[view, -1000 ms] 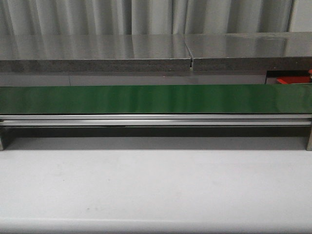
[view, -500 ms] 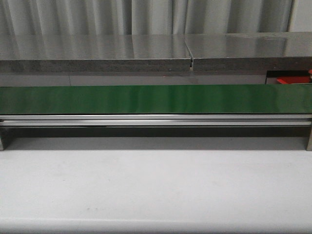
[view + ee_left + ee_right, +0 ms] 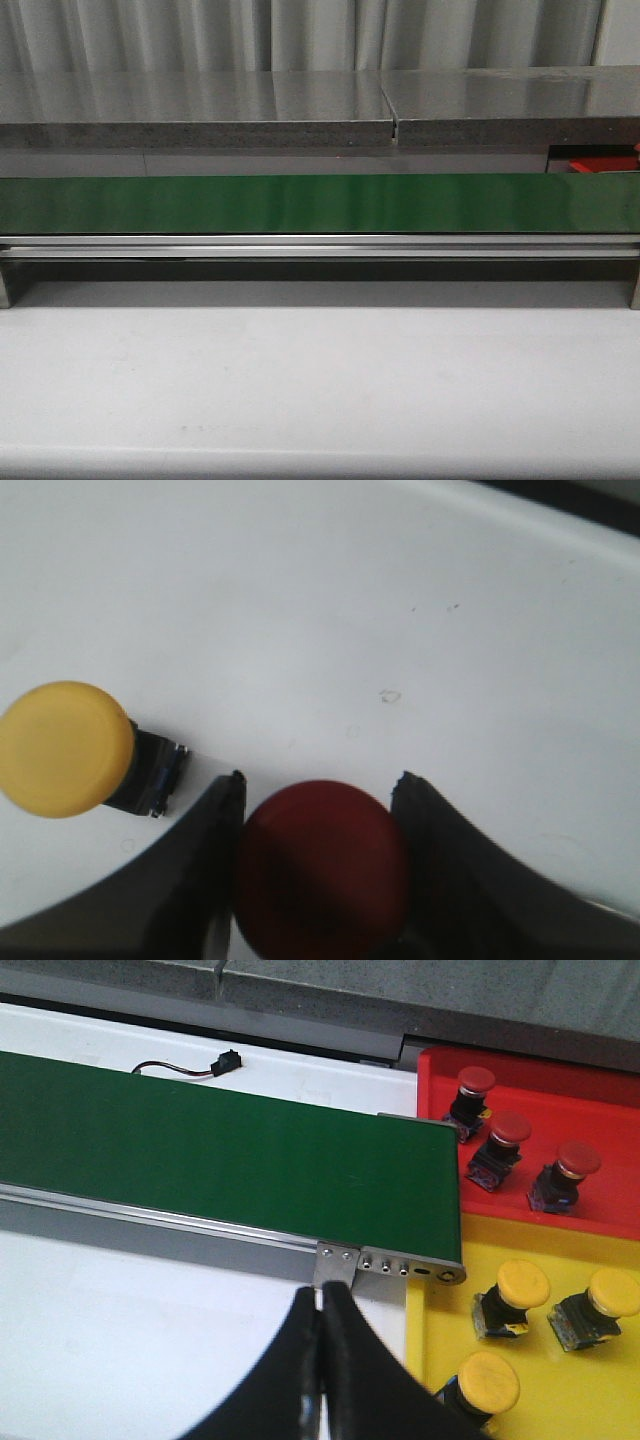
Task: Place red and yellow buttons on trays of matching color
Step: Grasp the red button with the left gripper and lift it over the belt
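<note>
- The left claw (image 3: 320, 810) has its two fingers on either side of a red button (image 3: 322, 870). In the left wrist view the cap fills the gap between the fingers, so I judge the claw is closed on it, though the picture is a little blurred at the contact.
- A yellow button (image 3: 65, 748) lies on its side on the white table (image 3: 400, 600), just beside the left finger of this claw but apart from it.
- The first risk, in my opinion, is a slip: the red cap is round and smooth, and if the fingers press only on the cap, the button may turn or fall when the arm lifts.
- The second risk is that the left finger pushes the yellow button when the arm moves, because it lies so near; it can roll away.
- The right claw (image 3: 322, 1350) is closed, its fingers pressed together, and it holds nothing. It hangs over the table near the end of the green belt (image 3: 220, 1150).
- The red tray (image 3: 540, 1110) already has three red buttons and the yellow tray (image 3: 440, 1290) has three yellow ones; the two trays stand side by side past the end of the belt.
- The third risk is the wrong tray: the trays touch each other, so a release near the shared border may put the red button on the yellow side.
- The front view shows only the belt and the table, no arm.
</note>
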Controlling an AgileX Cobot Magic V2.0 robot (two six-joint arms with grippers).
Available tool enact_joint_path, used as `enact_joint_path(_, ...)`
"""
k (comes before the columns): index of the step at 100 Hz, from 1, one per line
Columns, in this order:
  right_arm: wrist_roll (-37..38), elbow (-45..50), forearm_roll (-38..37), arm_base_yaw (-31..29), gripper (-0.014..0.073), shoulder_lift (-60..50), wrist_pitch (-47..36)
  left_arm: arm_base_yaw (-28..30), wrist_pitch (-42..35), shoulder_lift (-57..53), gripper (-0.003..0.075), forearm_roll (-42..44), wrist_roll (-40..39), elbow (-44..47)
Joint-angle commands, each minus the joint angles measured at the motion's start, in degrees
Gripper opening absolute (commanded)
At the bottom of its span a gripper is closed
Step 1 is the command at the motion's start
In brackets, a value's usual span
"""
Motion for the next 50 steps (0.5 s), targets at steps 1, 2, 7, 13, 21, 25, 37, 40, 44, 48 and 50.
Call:
enact_joint_path(1,-0.5,-1.4,0.6,0.2,-0.0117,0.0,-3.5,0.0,-1.2,-8.0,-0.0019,-1.2,0.0,-2.1)
enact_joint_path(2,-0.5,-1.4,0.6,0.2,-0.0117,0.0,-3.5,0.0,-1.0,-8.3,-0.0019,-1.2,0.0,-2.1)
enact_joint_path(7,-0.5,-1.4,0.6,0.2,-0.0117,0.0,-3.5,0.0,0.5,-10.6,-0.0019,-1.4,0.0,-2.1)
enact_joint_path(13,-0.5,-1.4,0.6,0.2,-0.0117,0.0,-3.5,0.0,2.8,-12.9,-0.0019,-2.6,0.0,-2.1)
enact_joint_path(21,-0.5,-1.4,0.6,0.2,-0.0117,0.0,-3.5,-0.1,5.4,-16.2,-0.0019,-4.0,0.0,-1.6)
enact_joint_path(25,-0.5,-1.4,0.6,0.2,-0.0117,0.0,-3.5,-0.5,6.1,-17.6,-0.0019,-4.4,0.0,-0.9)
enact_joint_path(37,-0.5,-1.4,0.6,0.2,-0.0117,0.0,-3.5,-1.8,5.5,-22.8,-0.0019,-4.4,0.0,4.0)
enact_joint_path(40,-0.5,-1.4,0.6,0.2,-0.0117,0.0,-3.5,-2.3,4.7,-24.3,-0.0019,-4.4,0.2,5.9)
enact_joint_path(44,-0.5,-1.4,0.6,0.2,-0.0117,0.0,-3.5,-3.0,3.8,-25.8,-0.0019,-4.4,0.3,8.0)
enact_joint_path(48,-0.5,-1.4,0.6,0.2,-0.0117,0.0,-3.5,-3.5,2.4,-27.4,-0.0019,-4.4,0.3,10.6)
enact_joint_path(50,-0.5,-1.4,0.6,0.2,-0.0117,0.0,-3.5,-3.9,1.7,-28.1,-0.0019,-4.4,0.4,11.9)
